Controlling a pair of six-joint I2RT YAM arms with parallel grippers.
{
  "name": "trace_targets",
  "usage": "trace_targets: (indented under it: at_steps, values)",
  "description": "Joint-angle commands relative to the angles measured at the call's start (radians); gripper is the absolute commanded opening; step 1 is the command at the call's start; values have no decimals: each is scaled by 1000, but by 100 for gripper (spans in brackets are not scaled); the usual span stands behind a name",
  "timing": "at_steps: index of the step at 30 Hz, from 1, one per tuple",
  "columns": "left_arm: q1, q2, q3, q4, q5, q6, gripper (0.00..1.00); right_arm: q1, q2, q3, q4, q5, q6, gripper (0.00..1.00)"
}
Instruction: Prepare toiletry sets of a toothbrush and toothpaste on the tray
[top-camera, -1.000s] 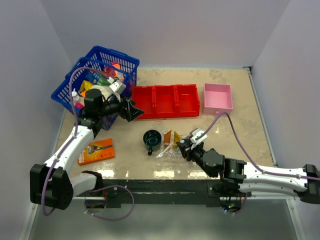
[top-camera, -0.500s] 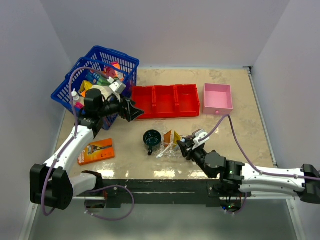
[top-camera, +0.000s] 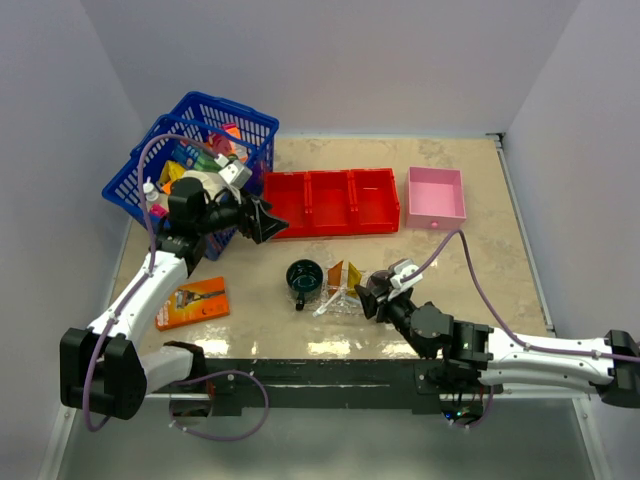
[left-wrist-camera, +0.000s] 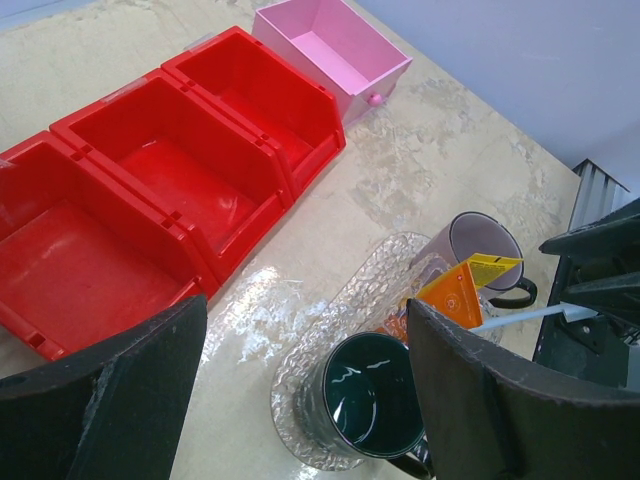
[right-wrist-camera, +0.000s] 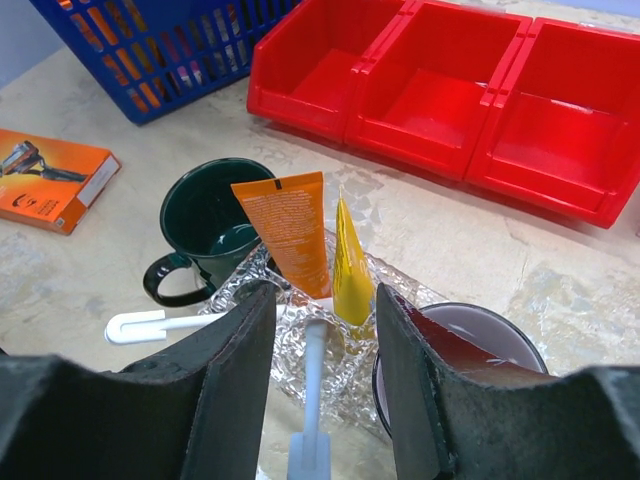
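Apparently loose, one toothbrush (right-wrist-camera: 313, 372) lies between fingers (right-wrist-camera: 228, 400) of the right gripper (right-wrist-camera: 323, 308).

orange tube (right-wrist-camera: 285, 235) and yellow tube (right-wrist-camera: 350, 265) stand on the clear tray (right-wrist-camera: 347, 362) between parted fingers (right-wrist-camera: 225, 400), white toothbrush (right-wrist-camera: 314, 370) seemingly loose.

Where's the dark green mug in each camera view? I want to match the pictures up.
Top external: mug near the centre, below the red bin.
Left wrist: bottom edge, right of centre.
Right wrist: left of centre, just left of the orange tube.
Shared landmark: the red bin, above the mug in every picture.
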Motion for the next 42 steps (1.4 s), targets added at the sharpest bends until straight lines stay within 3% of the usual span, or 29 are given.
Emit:
trace_targets:
  at_steps: [1, 16, 19, 26, 29, 32, 39, 42]
  values:
    - [9, -1, -7, 50, 23, 21, 85, 7, 9, 21, -10, 31, 32, 48]
    - [9, -4, -7, 43, 15, 28, 85, 10, -2, 97, -138, 27, 85, 54]
    - [9, -10, -10, 43, 10, 28, 85, 8, -10, 133, -178, 11, 125, 59]
    - [9, -37, -17, 43, -43, 28, 85, 7, -43, 203, -223, 8, 131, 85]
    - [9, -61, -24, 44, -72, 31, 85, -3, 12, 269, -267, 4, 113, 89]
    - [11, -98, -33, 50, -126, 25, 86, -68, 75, 337, -295, -67, 84, 90]
    - [23, -178, -60, 53, -295, -12, 88, -513, 174, 395, -204, -467, 30, 90]
    - [64, -219, -79, 53, -399, -57, 96, -656, 248, 438, -200, -571, 4, 90]
